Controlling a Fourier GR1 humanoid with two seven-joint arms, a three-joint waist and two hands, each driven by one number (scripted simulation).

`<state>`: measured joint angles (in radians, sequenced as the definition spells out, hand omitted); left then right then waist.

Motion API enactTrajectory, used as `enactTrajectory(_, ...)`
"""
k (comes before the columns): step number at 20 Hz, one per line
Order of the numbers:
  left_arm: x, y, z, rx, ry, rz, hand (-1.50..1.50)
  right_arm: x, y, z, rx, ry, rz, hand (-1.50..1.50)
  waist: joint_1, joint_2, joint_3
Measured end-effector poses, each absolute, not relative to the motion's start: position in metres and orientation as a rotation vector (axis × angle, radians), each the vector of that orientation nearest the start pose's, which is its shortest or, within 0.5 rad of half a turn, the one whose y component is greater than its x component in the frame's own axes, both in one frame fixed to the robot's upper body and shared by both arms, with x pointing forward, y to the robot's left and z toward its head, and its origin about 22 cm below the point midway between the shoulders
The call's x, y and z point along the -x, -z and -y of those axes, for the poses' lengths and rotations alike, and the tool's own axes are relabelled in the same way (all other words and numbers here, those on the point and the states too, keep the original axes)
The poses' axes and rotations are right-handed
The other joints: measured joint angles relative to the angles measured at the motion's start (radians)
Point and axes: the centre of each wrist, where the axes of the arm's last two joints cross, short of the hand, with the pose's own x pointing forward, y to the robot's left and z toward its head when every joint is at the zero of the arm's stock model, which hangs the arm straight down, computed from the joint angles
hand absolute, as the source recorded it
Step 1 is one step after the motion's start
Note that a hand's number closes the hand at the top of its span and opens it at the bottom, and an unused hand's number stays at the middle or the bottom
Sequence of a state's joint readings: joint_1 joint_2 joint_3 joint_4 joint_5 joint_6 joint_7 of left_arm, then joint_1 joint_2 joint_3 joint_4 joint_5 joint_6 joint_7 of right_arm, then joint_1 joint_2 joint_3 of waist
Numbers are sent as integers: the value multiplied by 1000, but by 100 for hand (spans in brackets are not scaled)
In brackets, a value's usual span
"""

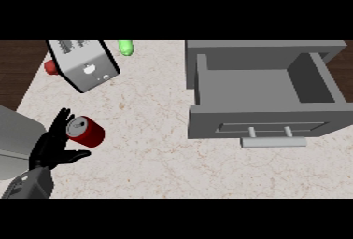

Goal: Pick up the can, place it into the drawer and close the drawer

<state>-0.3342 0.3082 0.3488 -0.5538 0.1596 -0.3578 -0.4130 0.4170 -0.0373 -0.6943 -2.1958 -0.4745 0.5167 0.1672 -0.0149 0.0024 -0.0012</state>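
Note:
A red can (85, 131) with a silver top stands upright on the marble counter (151, 154) at the lower left. My left hand (53, 147) comes in from the lower left, right beside the can. Its fingers are straight along the can's left side and its thumb sticks out below the can, so the hand is open. The grey drawer (248, 88) stands pulled open at the right, its inside bare, with a pale bar handle (273, 142) on its front. My right hand does not show.
A grey toaster-like appliance (82, 63) sits at the back left, with a red object (50, 66) behind it and a green object (125, 46) to its right. A large grey shape (14, 140) fills the left edge. Dark wood borders the counter.

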Motion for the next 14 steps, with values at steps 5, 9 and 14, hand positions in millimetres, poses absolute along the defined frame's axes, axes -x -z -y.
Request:
enactTrajectory(5, -265, 112, -371, 93, -184, 1385, -150, -73, -111, 374, 187, 92, 1784, -150, -2, 1, 0)
enactTrajectory(9, -270, 115, -365, 119, -215, 1389, -150, -71, -111, 375, 192, 93, 1778, -150, -1, 1, 0)
enactTrajectory(14, -277, 114, -361, 171, -245, 1390, 150, -66, -115, 379, 177, 89, 1780, -150, -2, 1, 0)
